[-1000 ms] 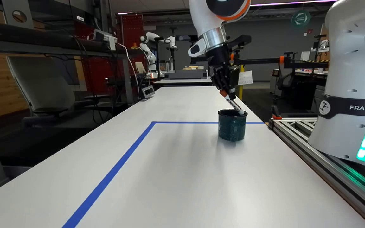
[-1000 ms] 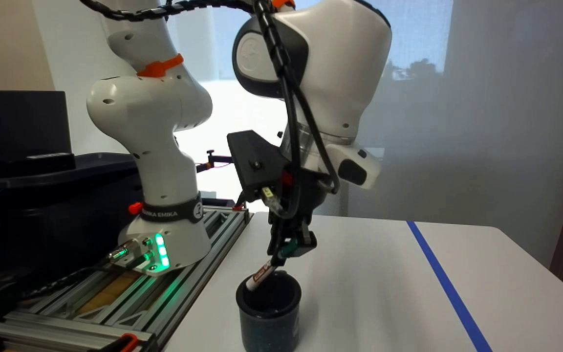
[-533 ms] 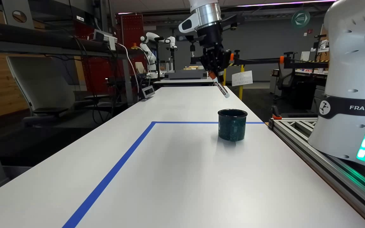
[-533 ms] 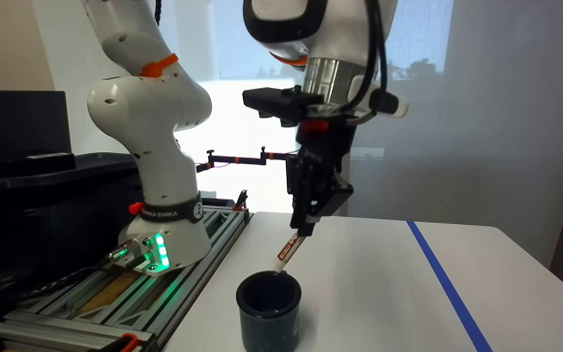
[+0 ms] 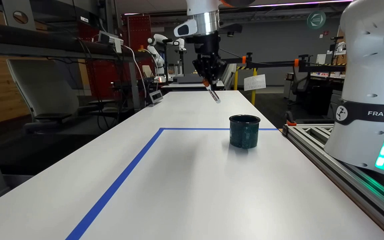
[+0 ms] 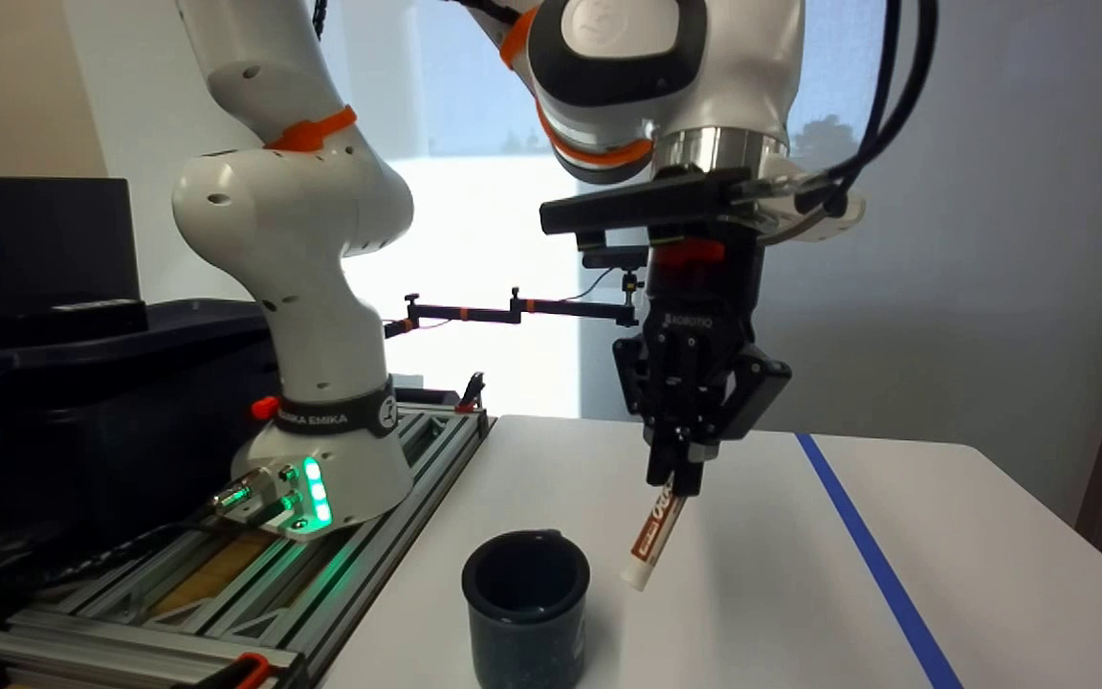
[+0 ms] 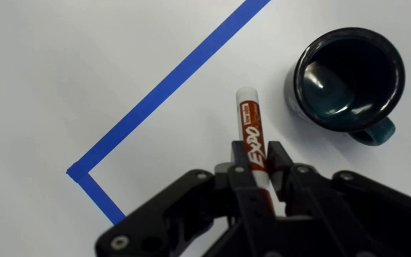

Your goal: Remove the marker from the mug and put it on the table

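The marker, white with a red-brown label, shows in both exterior views (image 5: 214,96) (image 6: 654,536) and in the wrist view (image 7: 249,112). My gripper (image 6: 677,481) is shut on it and holds it tilted, white end down, in the air above the white table (image 5: 192,186). In the wrist view the fingers (image 7: 256,145) stand on both sides of the marker; its upper end is partly hidden by them. The dark teal mug (image 5: 244,133) stands upright on the table. Its inside (image 7: 348,82) is empty in the wrist view. The marker is beside and above the mug, apart from it.
Blue tape lines (image 5: 138,153) run along and across the table. The metal-railed bench (image 5: 332,173) with the white robot base (image 5: 365,140) borders one table edge. A small grey device (image 5: 155,96) sits at the far table edge.
My gripper has lifted the marker out of the mug, then moved sideways away from it, and the wrist has come more upright. The mug has not moved.
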Tool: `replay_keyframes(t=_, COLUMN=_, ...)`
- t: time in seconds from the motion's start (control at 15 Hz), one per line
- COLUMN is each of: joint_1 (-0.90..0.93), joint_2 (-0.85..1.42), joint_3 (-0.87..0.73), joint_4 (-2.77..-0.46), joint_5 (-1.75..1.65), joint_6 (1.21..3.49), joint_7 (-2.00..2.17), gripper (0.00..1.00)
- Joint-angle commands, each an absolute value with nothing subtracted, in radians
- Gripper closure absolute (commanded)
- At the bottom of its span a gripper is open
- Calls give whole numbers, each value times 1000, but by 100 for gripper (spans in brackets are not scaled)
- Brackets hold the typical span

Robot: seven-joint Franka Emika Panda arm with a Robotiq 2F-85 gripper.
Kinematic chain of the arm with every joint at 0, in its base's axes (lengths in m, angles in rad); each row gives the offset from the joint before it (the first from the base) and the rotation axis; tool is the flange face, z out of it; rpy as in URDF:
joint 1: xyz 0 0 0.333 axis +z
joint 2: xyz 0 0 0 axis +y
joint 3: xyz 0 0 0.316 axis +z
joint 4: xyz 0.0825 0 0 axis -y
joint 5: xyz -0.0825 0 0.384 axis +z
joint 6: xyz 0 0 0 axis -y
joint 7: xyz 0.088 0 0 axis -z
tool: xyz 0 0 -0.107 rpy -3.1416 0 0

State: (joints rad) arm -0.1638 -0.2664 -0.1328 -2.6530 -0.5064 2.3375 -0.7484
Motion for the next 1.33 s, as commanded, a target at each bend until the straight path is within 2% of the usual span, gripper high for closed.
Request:
replay_keyframes(t=0.0, joint_1=-163, joint_2=-137, joint_3=-139, joint_4=-2624, joint_5=-568, joint_6=2441, joint_7=-693, gripper=95)
replay_keyframes(t=0.67, joint_1=-162, joint_2=169, joint_3=-148, joint_4=-2529, joint_5=-527, joint_6=2573, joint_7=-632, gripper=95)
replay_keyframes(t=1.27, joint_1=-170, joint_2=281, joint_3=-108, joint_4=-2534, joint_5=-454, joint_6=2676, joint_7=-615, gripper=95)
